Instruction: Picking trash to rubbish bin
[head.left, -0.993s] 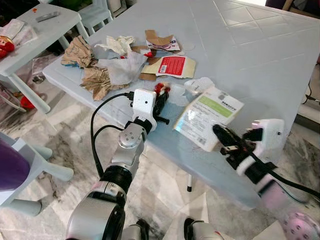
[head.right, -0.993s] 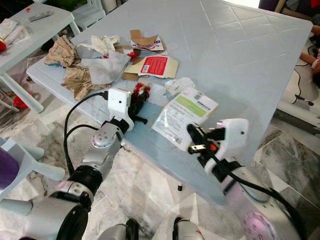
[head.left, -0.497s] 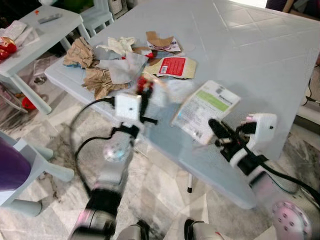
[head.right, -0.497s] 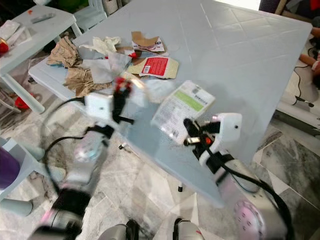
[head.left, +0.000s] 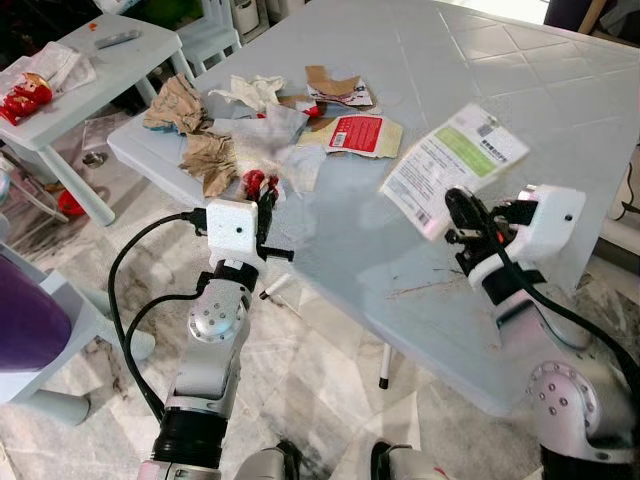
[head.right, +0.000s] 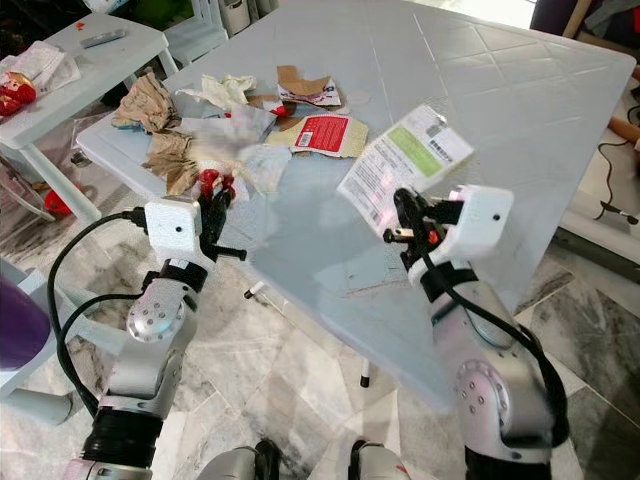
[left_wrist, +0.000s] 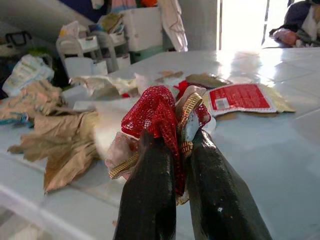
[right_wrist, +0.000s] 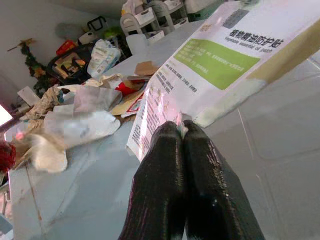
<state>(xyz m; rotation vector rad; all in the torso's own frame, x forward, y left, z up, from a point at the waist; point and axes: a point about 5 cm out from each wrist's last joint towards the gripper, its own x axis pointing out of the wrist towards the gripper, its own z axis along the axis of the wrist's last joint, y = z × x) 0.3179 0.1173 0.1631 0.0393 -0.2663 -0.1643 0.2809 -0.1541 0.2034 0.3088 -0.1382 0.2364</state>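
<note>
Left eye view: right hand (head.left: 452, 213) now holds the packet (head.left: 455, 167) lifted off the tabletop (head.left: 560, 130); a second ago it lay flat. Left wrist view: left hand (left_wrist: 177, 150) clamped on red netting (left_wrist: 156, 111). Right wrist view: fingers (right_wrist: 160, 165) pinch the packet's edge.

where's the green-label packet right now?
The green-label packet is off the table, pinched at its lower edge by the right tool on the robot's right, above the table's near edge, right of the red-label card.
</note>
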